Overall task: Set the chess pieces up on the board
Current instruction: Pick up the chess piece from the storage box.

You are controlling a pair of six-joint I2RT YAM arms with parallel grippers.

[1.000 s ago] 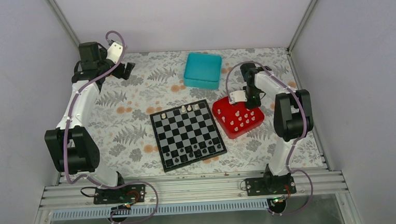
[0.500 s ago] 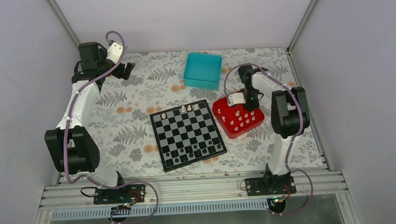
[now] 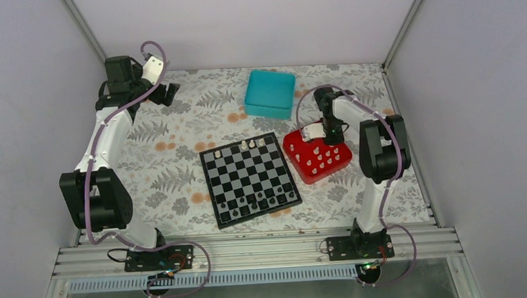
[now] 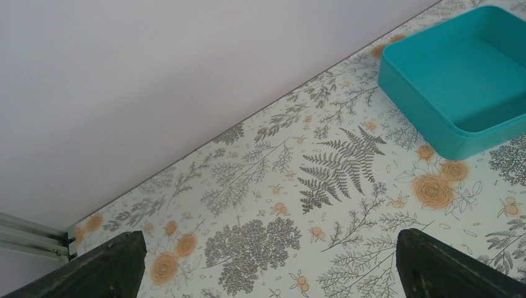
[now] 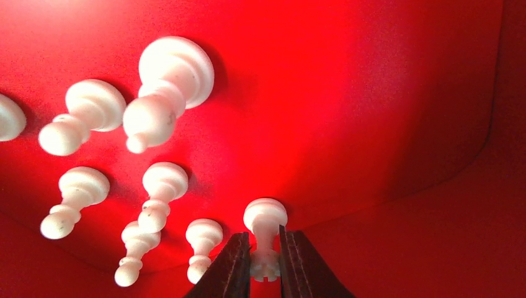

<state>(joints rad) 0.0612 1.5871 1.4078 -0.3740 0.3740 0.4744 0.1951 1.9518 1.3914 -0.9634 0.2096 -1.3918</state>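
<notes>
The right end effector point(image 5: 265, 264) is closed on one white chess piece point(image 5: 265, 218) standing in the red tray point(image 5: 384, 93) at lower centre. The fingers partly mask the piece's head. The other chess pieces point(image 5: 167, 74) stand at upper left. The left end effector point(image 4: 268, 254) is open, with its fingertips cropped at the lower corners. The board point(image 3: 250, 179) lies mid-table, and what stands on it is too small to identify.

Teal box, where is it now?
Top view: the teal box sits far and central, just beyond the board and up-left of the red tray; it also shows upper right in the left wrist view.
</notes>
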